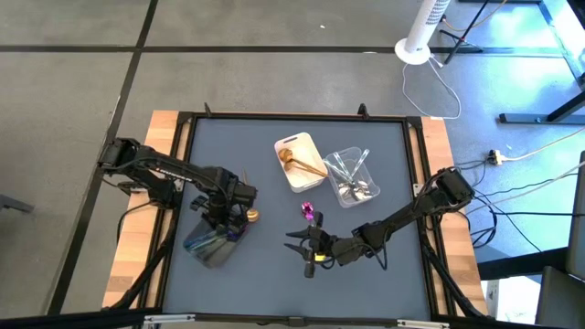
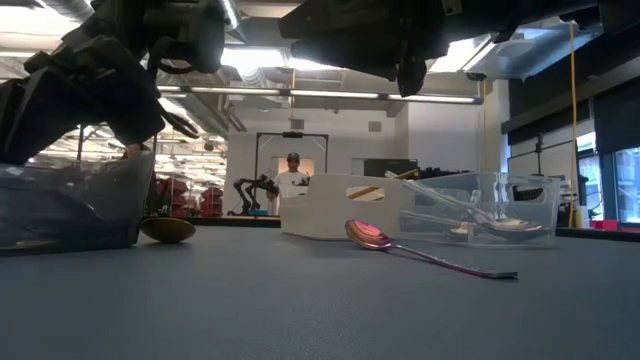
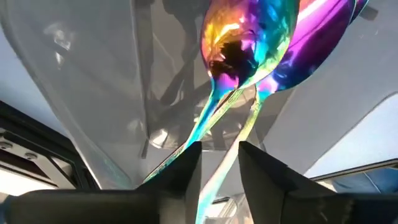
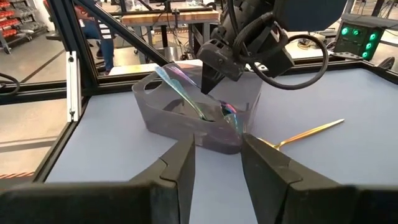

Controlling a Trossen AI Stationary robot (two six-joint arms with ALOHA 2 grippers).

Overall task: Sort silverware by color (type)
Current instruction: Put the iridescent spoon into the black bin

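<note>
The left gripper (image 1: 222, 222) is positioned over the dark grey tray (image 1: 212, 245) near the tabletop's left front, jaws parted just beside an iridescent spoon (image 3: 249, 37) lying inside; it should be lifted straight up to avoid snagging the handles. The right gripper (image 1: 306, 247), jaws apart and empty, is held near the front edge, close to the iridescent spoon on the mat (image 1: 310, 213). A gold spoon (image 1: 250, 216) beside the tray, a white tray (image 1: 301, 161) and a clear tray (image 1: 352, 176) are to be avoided.

Grey floor (image 1: 274, 73) with dark seams filled the upper part of the high view — a white fan base (image 1: 414, 50) stood at upper right, cables (image 1: 512, 155) trailing below it. In the low view, ceiling lights (image 2: 300, 60) glowed at top centre, windows (image 2: 615, 180) sat at far right, and a person (image 2: 292, 178) stood mid-frame.
</note>
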